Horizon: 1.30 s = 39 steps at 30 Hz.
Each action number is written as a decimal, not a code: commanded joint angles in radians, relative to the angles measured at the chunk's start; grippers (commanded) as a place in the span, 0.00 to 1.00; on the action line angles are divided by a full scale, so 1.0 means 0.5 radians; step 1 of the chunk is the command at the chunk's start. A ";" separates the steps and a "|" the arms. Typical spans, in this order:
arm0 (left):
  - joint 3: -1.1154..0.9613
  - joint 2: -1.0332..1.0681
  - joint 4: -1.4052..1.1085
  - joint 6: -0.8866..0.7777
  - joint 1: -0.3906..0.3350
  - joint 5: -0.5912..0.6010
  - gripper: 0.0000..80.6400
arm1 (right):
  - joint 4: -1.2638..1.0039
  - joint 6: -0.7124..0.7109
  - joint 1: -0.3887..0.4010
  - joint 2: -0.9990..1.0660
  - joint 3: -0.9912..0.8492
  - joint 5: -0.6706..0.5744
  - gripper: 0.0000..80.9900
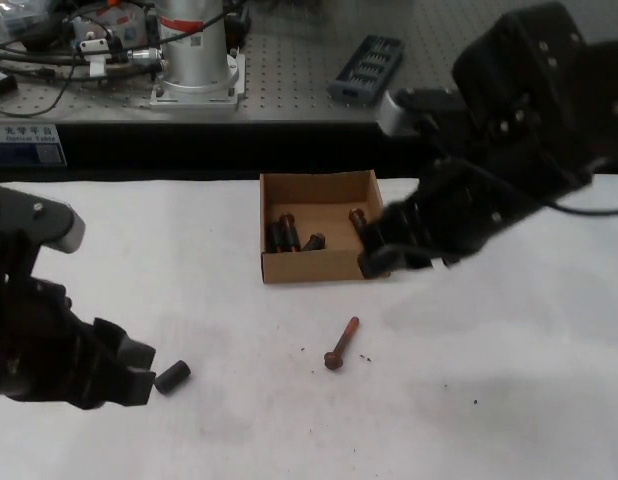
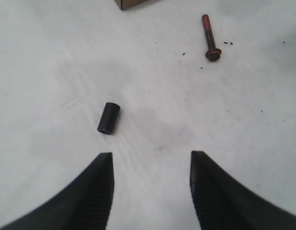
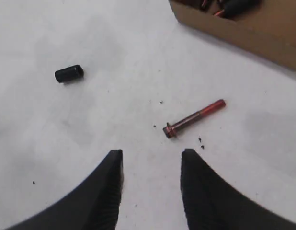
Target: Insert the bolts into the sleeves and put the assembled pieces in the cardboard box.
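A rusty red bolt (image 1: 341,343) lies on the white bench in front of the cardboard box (image 1: 319,265); I also see the bolt (image 2: 210,37) in the left wrist view and the bolt (image 3: 192,118) in the right wrist view. A short black sleeve (image 1: 172,376) lies at the front left, the same sleeve (image 2: 108,118) just ahead of my left gripper (image 2: 150,167), which is open and empty. My right gripper (image 3: 151,165) is open too, hovering near the box's front right corner, with the sleeve (image 3: 69,74) farther off. Several assembled pieces (image 1: 286,232) lie inside the box.
Behind the white surface runs a perforated metal table with a silver post (image 1: 194,50), cables and a blue rack (image 1: 366,68). Small dark specks (image 2: 228,43) dot the cloth near the bolt. Open white surface spreads to the front right.
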 commanded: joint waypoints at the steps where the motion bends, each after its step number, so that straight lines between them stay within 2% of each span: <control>1: -0.010 0.017 -0.078 0.086 -0.006 0.038 0.47 | -0.027 0.006 0.003 -0.044 0.036 0.006 0.38; 13: -0.063 0.251 -0.147 0.112 -0.006 0.093 0.47 | -0.094 0.187 0.029 -0.205 0.325 0.056 0.38; 17: -0.173 0.358 -0.147 0.112 -0.006 0.089 0.47 | -0.195 0.436 0.042 -0.212 0.342 0.167 0.38; 23: -0.369 0.473 -0.147 0.075 -0.006 0.009 0.47 | -0.472 0.839 0.091 -0.179 0.342 0.508 0.38; 26: -0.431 0.474 -0.122 0.040 -0.006 -0.033 0.47 | -0.506 1.035 0.113 -0.109 0.342 0.502 0.38; 35: -0.500 0.454 0.160 0.035 -0.006 -0.034 0.47 | -0.505 1.362 0.278 0.212 0.330 0.421 0.38; 39: -0.500 0.374 0.249 0.035 -0.006 -0.034 0.47 | -0.505 1.463 0.302 0.325 0.275 0.363 0.38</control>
